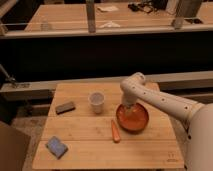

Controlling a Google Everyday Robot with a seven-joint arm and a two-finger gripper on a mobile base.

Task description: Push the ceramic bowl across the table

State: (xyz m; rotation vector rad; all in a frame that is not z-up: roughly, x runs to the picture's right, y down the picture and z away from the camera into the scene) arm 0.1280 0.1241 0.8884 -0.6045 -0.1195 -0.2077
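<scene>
Upright orange ceramic bowl [137, 123], right-centre (gripper [129, 112] inside)

— What sort of place is this?
— A lab or an office workspace, I'd say, not a home. A white robot arm [160, 100] reaches over a small wooden table [100, 150] on the near side. Its gripper [131, 107] is down at the far rim of the ceramic bowl [136, 122], on the table's right half.
— What else points that way?
— Beyond a dark partition [100, 55] lie long wooden worktables [65, 15], bearing papers [106, 8] and a tangle of dark cables [142, 7] toward the far right. Grey metal posts [90, 15] stand along the divide.
— Anything at floor level?
— A brown cardboard box [12, 147] at the near left, on a speckled floor [30, 117].
</scene>
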